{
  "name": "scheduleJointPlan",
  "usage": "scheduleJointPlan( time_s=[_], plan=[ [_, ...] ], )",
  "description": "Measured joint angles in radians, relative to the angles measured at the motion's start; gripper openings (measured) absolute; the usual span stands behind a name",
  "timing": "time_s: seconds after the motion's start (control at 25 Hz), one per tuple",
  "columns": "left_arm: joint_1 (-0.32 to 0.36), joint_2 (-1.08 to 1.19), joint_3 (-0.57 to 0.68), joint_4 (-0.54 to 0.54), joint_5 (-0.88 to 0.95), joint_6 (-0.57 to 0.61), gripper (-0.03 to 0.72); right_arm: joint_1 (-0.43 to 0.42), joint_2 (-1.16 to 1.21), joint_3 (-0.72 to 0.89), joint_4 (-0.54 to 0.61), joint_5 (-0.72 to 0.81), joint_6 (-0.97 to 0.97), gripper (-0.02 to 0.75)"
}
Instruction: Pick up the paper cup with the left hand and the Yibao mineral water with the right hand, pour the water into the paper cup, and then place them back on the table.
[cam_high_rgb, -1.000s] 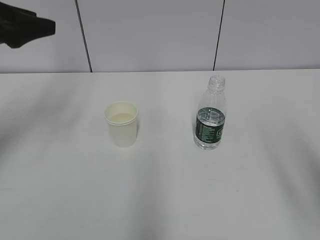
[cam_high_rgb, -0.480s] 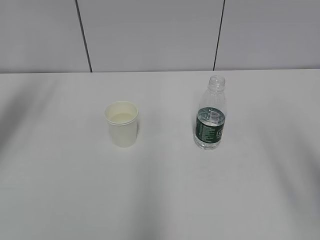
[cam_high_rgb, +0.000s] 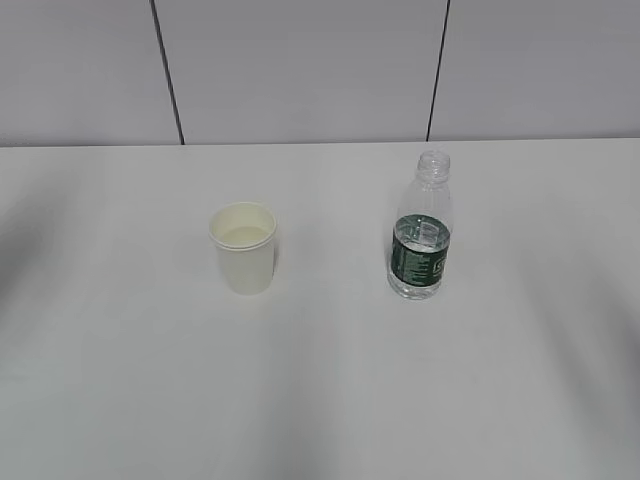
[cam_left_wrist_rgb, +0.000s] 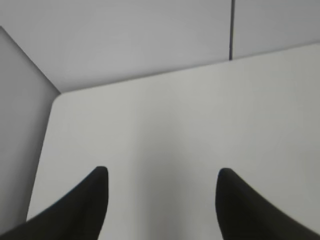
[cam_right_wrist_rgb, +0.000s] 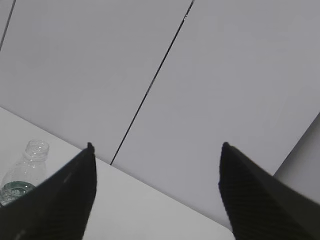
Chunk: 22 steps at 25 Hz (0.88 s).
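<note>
Gone from the exterior view, both pincers gape — tapered cup (cam_high_rgb: 244, 247), ribbed (capless) bottle (cam_high_rgb: 421, 240).

The paper cup (cam_high_rgb: 243, 248) is cream-white and stands upright on the white table (cam_high_rgb: 320, 400), left of the middle. The water bottle (cam_high_rgb: 421, 227) stands upright well to its right, clear, without cap, with a dark green label and some water inside.

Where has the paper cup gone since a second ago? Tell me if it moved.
No. The paper cup stands in the same spot, left of the Yibao mineral water.
</note>
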Motion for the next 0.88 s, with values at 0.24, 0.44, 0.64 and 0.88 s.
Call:
scheduleJointPlan(
  time_s=[0.24,0.44,0.64,0.88],
  plan=[
    [-0.012,-0.113,0.0,-0.148,0.356,0.108,0.422,0.0,0.0,0.0,0.0,0.0,0.0,0.592],
    [-0.014,-0.246,0.063,-0.243,0.514,0.167,0.422,0.0,0.0,0.0,0.0,0.0,0.0,0.592],
    [-0.014,-0.453,0.231,-0.27,0.523,0.17,0.422,0.0,0.0,0.0,0.0,0.0,0.0,0.592],
    [-0.014,-0.673,0.354,-0.317,0.564,0.171,0.422,0.0,0.0,0.0,0.0,0.0,0.0,0.592]
  ],
)
